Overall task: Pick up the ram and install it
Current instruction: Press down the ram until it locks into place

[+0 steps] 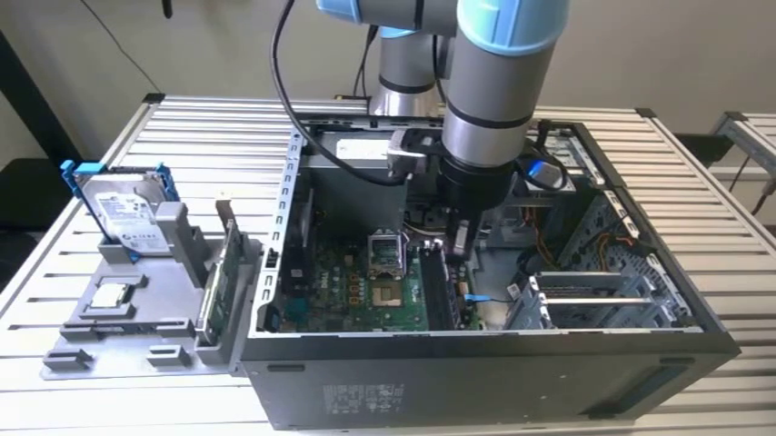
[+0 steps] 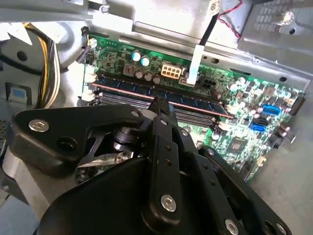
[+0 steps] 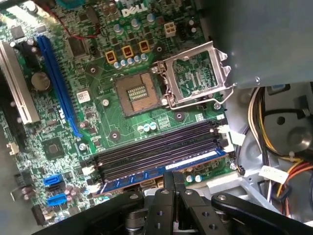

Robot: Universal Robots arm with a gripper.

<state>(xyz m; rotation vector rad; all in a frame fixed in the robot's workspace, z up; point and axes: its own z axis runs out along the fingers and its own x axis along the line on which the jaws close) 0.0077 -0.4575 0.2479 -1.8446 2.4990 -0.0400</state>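
— Where's the ram (image 3: pixel 161 169) against your claw (image 3: pixel 172 182)?

— Seated edge-on in a slot of the motherboard (image 3: pixel 98 127), in the row of memory slots just beside the open processor socket (image 3: pixel 138 94). My fingertips stand right over it, drawn together at its top edge; whether they truly pinch it, I cannot tell.

— What's hidden?

— My own black fingertips cover only a little of the stick's middle in both wrist views, and in the exterior view my arm (image 1: pixel 492 100) leaves the memory slots inside the case (image 1: pixel 485 363) mostly in plain view.
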